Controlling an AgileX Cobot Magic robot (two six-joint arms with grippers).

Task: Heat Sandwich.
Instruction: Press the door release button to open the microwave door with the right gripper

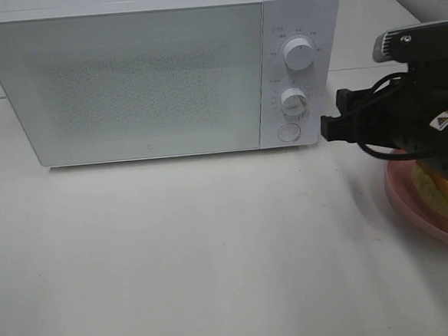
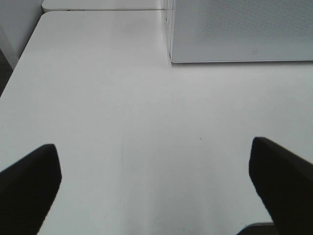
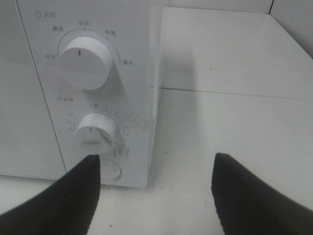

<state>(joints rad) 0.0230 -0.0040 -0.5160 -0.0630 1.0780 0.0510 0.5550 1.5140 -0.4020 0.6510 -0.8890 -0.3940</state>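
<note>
The white table lies bare across the near part of the scene. The left claw shows only in its own wrist view. It hangs over the table on the left, released, fingers spread wide with nothing between them. The near left corner of the microwave is farther off ahead of it.

At the right edge sits a round pink plate with the sandwich on it: white bread, orange-tan crust and a pale filling. The right arm hangs over them and hides much of both.

A little farther, the right claw points at the right end of the microwave, near it but apart. It is released, its two dark fingers parted and holding nothing.

Farthest back, the white microwave stands with its door shut. Its control panel on the right carries an upper knob, a lower knob and a round button below them.
</note>
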